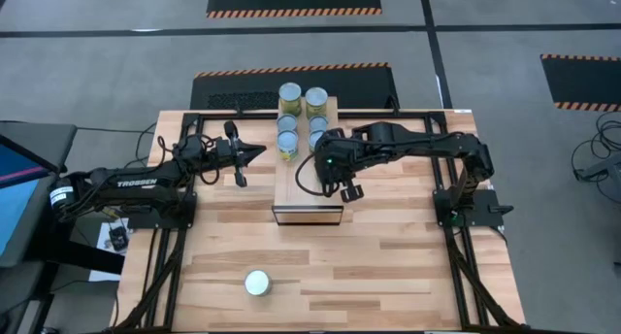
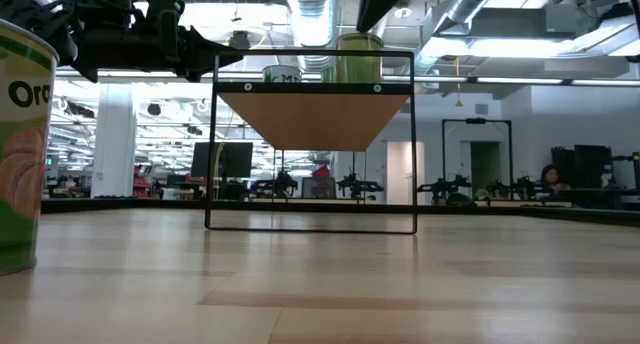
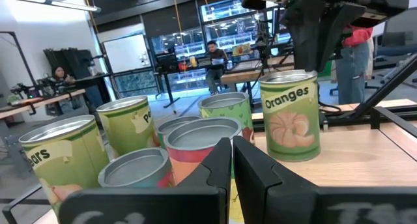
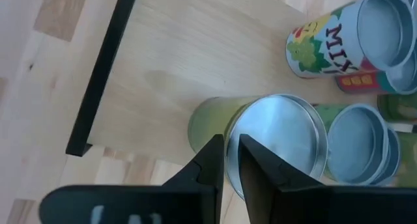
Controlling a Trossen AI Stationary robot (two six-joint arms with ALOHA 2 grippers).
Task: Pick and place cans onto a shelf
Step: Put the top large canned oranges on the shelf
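Below right tool [image 4: 231,160] (on shelf [image 4: 176,61]): can [image 4: 277,142].

The far half of the shelf [image 1: 307,169] was crowded with cans [image 1: 302,117] standing close together, leaving no gap for a pincer between them. The right pincer [image 1: 347,190] hung over the shelf's right edge, just near of the cans. The shelf's near half lay bare but for one can under the right pincer. One can [image 1: 257,283] stood alone on the near surface [image 1: 388,266], open room all around it.
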